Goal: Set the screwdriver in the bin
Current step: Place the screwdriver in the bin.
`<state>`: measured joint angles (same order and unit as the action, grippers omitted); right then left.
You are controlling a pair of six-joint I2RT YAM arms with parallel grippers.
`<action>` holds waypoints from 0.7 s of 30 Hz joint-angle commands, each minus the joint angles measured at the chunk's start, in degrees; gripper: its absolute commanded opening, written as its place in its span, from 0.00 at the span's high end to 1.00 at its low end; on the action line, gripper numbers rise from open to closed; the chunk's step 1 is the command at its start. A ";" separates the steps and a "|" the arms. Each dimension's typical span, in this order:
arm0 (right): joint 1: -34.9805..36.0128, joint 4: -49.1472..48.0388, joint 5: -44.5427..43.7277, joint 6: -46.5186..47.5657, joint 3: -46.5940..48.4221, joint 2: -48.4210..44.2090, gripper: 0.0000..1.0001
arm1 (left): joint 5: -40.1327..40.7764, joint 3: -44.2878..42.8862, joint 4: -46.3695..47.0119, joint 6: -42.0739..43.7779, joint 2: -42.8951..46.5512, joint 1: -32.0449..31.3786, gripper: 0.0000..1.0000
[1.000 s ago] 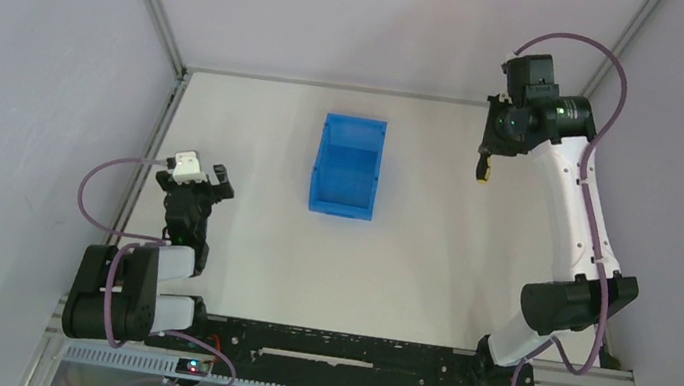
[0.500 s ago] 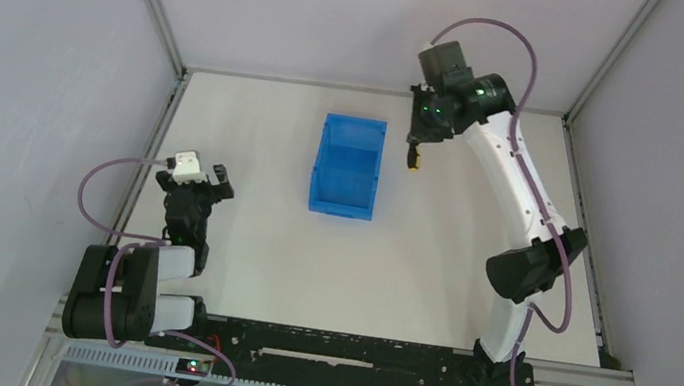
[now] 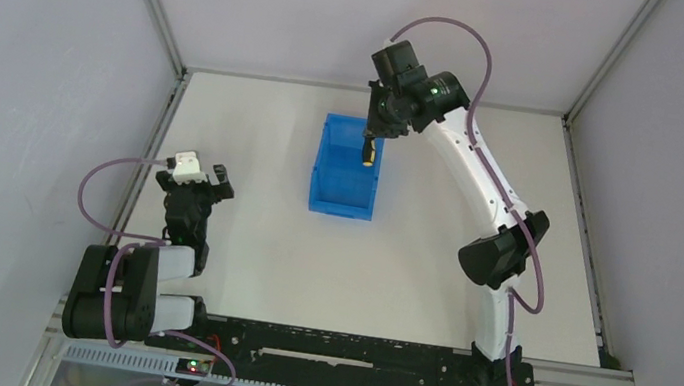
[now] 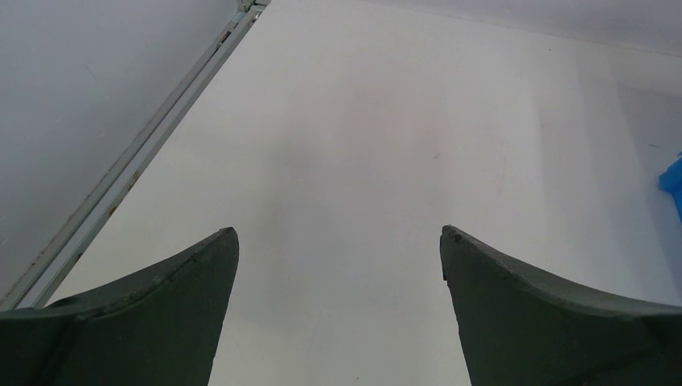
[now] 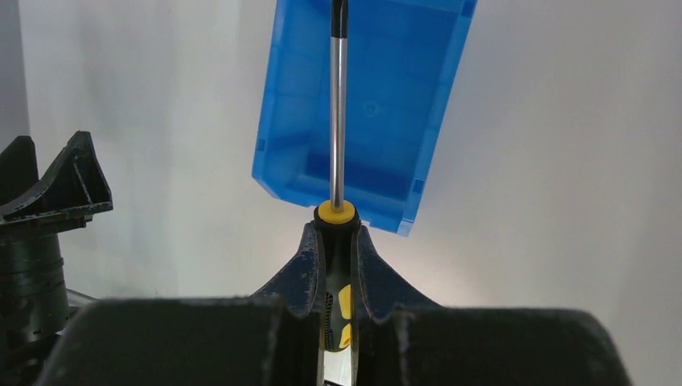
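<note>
Swinging left across the worktop [image 3: 429,266] over the last second, the right arm [image 3: 482,172] has carried the screwdriver [image 3: 368,153] from the far right side to a spot over the bin [image 3: 320,172]. Its right end effector [image 3: 369,138] is clamped on the black-and-yellow handle. In the wrist view the fingers [image 5: 301,269] pinch the handle from both sides just behind the yellow collar, and the shaft points straight out ahead of them.

From above, the screwdriver hangs over the far right part of the bin, close to its right wall. It seems to sit above the rim rather than inside, though the overhead angle makes height hard to judge. In the right wrist view the shaft crosses the blue interior.

The bin stands near the middle of the worktop, its long axis running away from the arm bases.

The left arm [image 3: 135,275] has not shifted and sits folded at the near left. Its left end effector [image 4: 338,241] is spread wide with nothing between the fingers, and a blue corner of the bin shows at the right edge of that wrist view.
</note>
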<state>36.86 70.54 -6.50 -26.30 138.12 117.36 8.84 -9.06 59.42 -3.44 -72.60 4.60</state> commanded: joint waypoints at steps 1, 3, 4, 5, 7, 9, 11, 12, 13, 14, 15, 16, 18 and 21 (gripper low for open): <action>0.55 -3.53 -0.06 -2.91 1.09 -0.20 1.00 | 0.64 -1.67 1.75 1.27 0.45 -0.47 0.00; 0.83 -5.11 -0.08 -3.08 -1.34 -0.28 1.00 | 0.60 -1.67 1.75 1.32 0.45 -0.47 0.00; 0.92 -6.68 -0.05 -3.15 -3.55 -0.42 1.00 | 0.60 -1.66 1.75 1.33 0.44 -0.46 0.00; 1.01 -7.90 -0.01 -3.25 -5.16 -0.50 1.00 | 0.60 -1.66 1.75 1.29 0.44 -0.47 0.00; 1.18 -10.21 -0.32 -3.38 -8.43 -0.50 1.00 | 0.57 -1.68 1.75 1.25 0.45 -0.45 0.00; 1.35 -12.42 -0.75 -3.58 -11.26 -0.22 1.00 | 0.57 -1.66 1.71 1.27 0.44 -0.47 0.00; 1.52 -14.45 -1.00 -3.75 -13.73 0.48 1.00 | 0.57 -1.66 1.75 1.33 0.44 -0.47 0.00; 1.56 -15.42 -1.24 -3.82 -14.82 0.96 1.00 | 0.56 -1.61 1.75 1.26 0.44 -0.47 0.00; 1.61 -16.39 -1.31 -3.83 -15.83 1.47 1.00 | 0.56 -1.70 1.75 1.29 0.44 -0.47 0.00; 1.65 -17.20 -1.44 -3.75 -16.84 2.09 1.00 | 0.57 -1.68 1.75 1.27 0.42 -0.48 0.00; 1.71 -18.06 -1.43 -3.80 -17.70 2.70 1.00 | 0.56 -1.66 1.75 1.36 0.44 -0.47 0.00; 1.81 -19.04 -1.29 -3.80 -18.77 3.24 1.00 | 0.56 -1.70 1.75 1.33 0.48 -0.47 0.00; 1.97 -21.24 -1.22 -3.75 -20.83 4.13 1.00 | 0.56 -1.71 1.74 1.26 0.49 -0.46 0.00; 2.32 -24.62 -1.39 -3.79 -23.84 5.65 1.00 | 0.60 -1.70 1.75 1.25 0.48 -0.46 0.00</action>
<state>38.24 52.73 -6.98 -28.97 116.53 121.56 8.84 -9.06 59.44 -3.42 -72.60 4.60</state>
